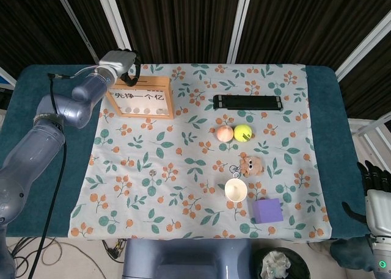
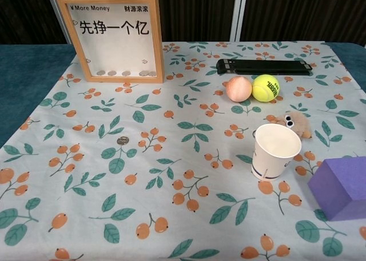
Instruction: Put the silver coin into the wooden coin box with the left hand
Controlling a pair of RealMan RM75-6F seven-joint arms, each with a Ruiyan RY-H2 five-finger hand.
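The left hand [image 1: 124, 64] hangs over the top edge of the wooden coin box [image 1: 139, 96], which stands upright near the far left corner of the surface [image 1: 317, 108]. Its fingers point down at the frame's top rail, but they are too small and dark to show whether a coin sits between them, so I cannot tell if the hand is grasping or released. A silver coin [image 2: 122, 140] lies flat on the floral cloth [image 1: 201, 187], toward the left and well in front of the box; several coins already rest along the bottom of the box window. If the hand does carry a coin, the step is the drop: line the coin edge-on with the slot in the top rail, keep the fingertips just above the wood, and let go only once the coin's edge sits in the slot, so it does not skid off behind the frame. Pressing on the rail risks tipping the box backward. The right hand [image 1: 376, 193] sits off the near right edge, fingers apart and holding nothing.
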